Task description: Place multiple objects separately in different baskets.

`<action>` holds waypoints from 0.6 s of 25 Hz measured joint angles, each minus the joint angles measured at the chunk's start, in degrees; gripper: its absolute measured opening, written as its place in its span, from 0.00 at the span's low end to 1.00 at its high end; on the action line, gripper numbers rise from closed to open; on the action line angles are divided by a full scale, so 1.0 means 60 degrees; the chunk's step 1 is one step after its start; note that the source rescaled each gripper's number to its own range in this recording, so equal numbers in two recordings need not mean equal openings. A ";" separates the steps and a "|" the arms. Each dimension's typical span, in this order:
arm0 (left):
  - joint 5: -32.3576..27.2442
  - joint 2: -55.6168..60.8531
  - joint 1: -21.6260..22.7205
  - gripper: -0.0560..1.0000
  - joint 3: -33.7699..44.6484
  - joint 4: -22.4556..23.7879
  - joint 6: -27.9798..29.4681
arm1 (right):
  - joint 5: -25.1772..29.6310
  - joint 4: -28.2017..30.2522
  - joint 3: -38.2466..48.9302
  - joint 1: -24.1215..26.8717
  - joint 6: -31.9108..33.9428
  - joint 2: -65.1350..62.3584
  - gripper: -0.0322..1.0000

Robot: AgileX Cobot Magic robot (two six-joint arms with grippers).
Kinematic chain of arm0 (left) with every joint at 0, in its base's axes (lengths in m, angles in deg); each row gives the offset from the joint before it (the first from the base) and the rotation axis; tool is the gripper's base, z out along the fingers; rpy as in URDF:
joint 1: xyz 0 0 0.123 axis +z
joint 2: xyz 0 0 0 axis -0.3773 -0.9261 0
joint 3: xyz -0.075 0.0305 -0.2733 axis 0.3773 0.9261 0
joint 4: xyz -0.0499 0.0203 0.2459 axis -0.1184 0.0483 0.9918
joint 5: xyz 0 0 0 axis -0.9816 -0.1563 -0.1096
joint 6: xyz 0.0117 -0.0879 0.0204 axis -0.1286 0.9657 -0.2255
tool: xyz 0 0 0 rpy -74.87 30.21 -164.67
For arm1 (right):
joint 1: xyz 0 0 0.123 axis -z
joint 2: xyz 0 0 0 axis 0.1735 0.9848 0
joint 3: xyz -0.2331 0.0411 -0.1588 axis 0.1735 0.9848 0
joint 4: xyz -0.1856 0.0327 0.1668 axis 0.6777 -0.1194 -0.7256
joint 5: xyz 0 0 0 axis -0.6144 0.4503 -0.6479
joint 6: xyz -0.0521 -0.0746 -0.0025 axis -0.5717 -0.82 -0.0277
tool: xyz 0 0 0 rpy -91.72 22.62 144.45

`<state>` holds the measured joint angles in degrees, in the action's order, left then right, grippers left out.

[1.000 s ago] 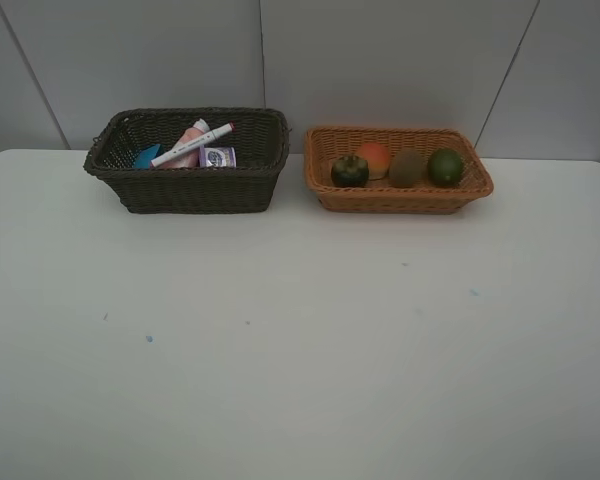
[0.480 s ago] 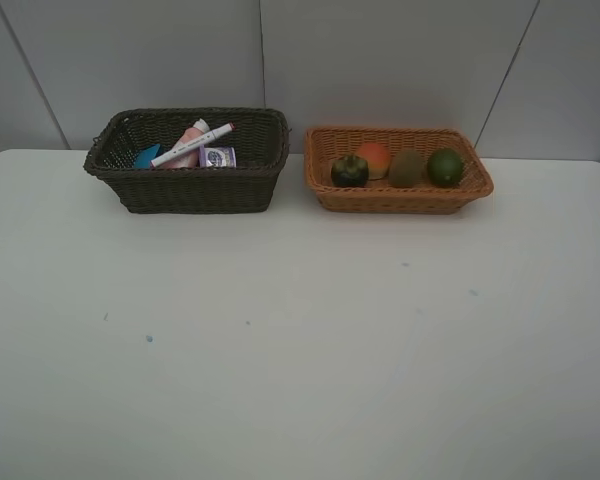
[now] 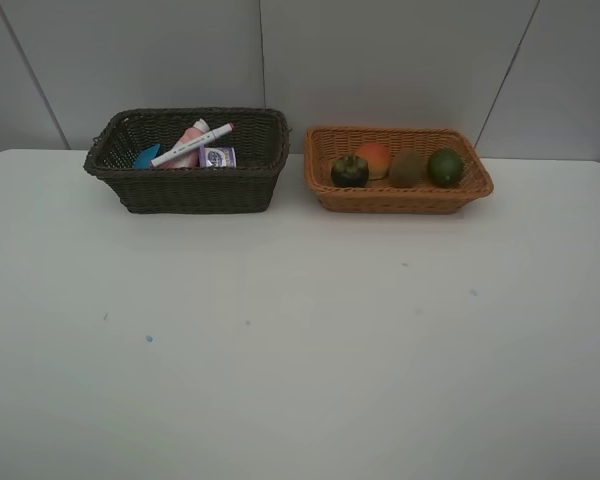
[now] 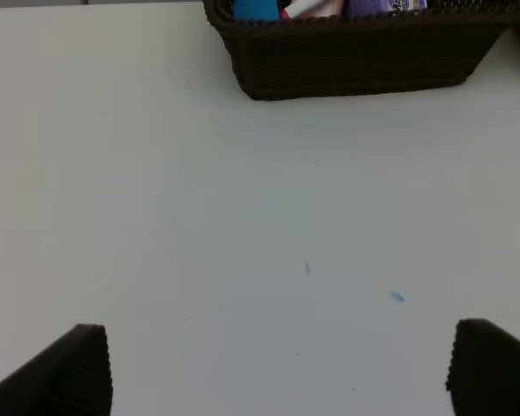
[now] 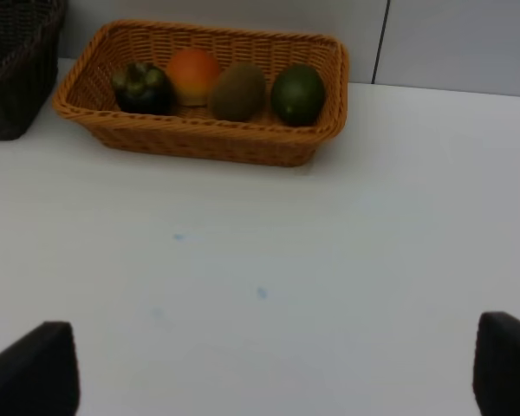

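Left gripper [image 4: 277, 368]: two dark ribbed fingertips [image 4: 65, 373] at the frame corners, spread wide apart, nothing between them; over bare tabletop.
Right gripper [image 5: 277, 373]: two dark fingertips [image 5: 35, 368] likewise spread wide, holding nothing; over bare tabletop, well short of the baskets.
White table [image 3: 300, 350]: flat matte top with a few small blue specks [image 4: 397, 297]; neither arm shows in the high view.
Dark brown deep rectangular wicker basket [image 3: 188, 185]: at the far left of the table, just beside the other basket, not touching as far as visible; its near wall [image 4: 355, 61] shows in the left wrist view.
White red-tipped marker [image 3: 192, 145]: in the dark basket, lying tilted across the other items, red tip towards the light basket.
Pink bottle [image 3: 190, 138]: in the dark basket, under the marker.
Flat blue block [image 3: 146, 156]: in the dark basket, at the end away from the light basket, partly hidden by the rim.
Purple-and-white box [image 3: 218, 156]: in the dark basket, beside the bottle.
Light orange shallow rectangular wicker basket [image 3: 398, 199]: far right of the table; four fruits in a row inside.
Dark mangosteen [image 3: 349, 170]: at the end nearest the dark basket.
Orange-red fruit [image 3: 374, 157]: next along, touching the mangosteen, slightly behind it.
Brown kiwi [image 3: 407, 167]: third in the row.
Green fruit [image 3: 445, 166]: at the far end, beside the kiwi.
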<state>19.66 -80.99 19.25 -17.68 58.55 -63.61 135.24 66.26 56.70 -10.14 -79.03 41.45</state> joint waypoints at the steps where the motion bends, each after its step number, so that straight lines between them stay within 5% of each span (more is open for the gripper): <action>1: 0.0000 0.0000 0.0000 0.98 0.0000 0.0000 0.0000 | 0.0000 0.0000 0.0000 0.0000 0.0000 0.0000 0.99; 15: 0.0000 0.0000 0.0000 0.98 0.0000 0.0000 0.0000 | 0.0000 0.0000 0.0000 0.0000 0.0000 0.0000 0.99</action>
<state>19.66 -80.99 19.25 -17.68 58.55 -63.61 135.24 66.26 56.70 -10.14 -79.03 41.45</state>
